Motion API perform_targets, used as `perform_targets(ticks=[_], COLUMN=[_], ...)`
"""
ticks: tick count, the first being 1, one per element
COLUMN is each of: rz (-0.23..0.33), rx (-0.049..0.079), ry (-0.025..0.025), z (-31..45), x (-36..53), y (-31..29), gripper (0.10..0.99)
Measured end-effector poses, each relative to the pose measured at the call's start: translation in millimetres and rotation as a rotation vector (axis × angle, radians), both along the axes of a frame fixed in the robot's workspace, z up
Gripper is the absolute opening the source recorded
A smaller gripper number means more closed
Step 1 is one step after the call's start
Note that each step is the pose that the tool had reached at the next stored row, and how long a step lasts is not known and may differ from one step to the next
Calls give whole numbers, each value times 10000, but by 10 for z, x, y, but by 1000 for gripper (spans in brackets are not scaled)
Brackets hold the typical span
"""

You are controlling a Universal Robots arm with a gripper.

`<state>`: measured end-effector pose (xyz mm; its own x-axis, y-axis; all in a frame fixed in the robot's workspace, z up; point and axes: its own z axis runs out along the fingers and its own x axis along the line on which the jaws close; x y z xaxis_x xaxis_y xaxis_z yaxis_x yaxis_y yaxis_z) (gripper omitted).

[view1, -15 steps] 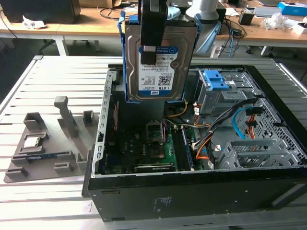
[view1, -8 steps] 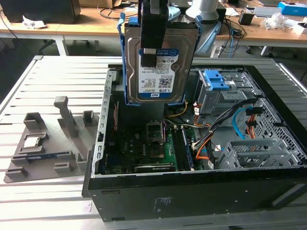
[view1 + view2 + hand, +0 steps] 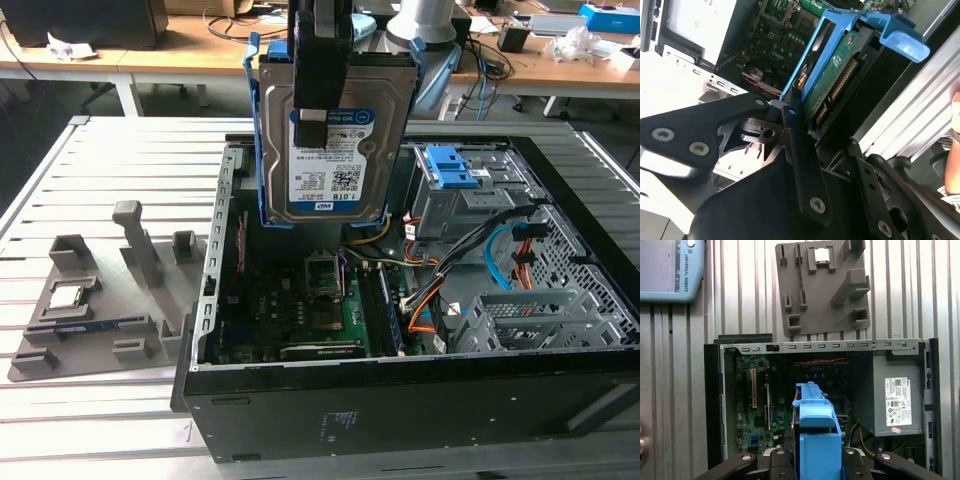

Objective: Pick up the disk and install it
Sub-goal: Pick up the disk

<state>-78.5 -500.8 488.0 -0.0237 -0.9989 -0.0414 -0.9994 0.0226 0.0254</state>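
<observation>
Black claw (image 3: 312, 118), silver screws (image 3: 810, 204), pale-grey arm (image 3: 425, 20).

Blue-framed silver disk (image 3: 345, 170), upright, aloft

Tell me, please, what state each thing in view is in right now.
Disk, upright in the air, held over the open computer case.
Gripper, shut on the disk.
Computer case, lying on its side, side panel off.
Chip, resting in the grey tray.

Slatted table (image 3: 120, 160) bears computer case (image 3: 400, 410) (open) and grey fixture (image 3: 100, 345).
</observation>
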Motion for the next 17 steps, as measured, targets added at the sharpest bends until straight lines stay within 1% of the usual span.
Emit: perform_targets(ticks=[6,10,17], rz=[0,0,1], rx=[-1,-1,-3], ry=[1,0,1], z=[-1,-2,-4], x=[2,3,4], y=[-65,-90,-156], gripper=[365,365,365])
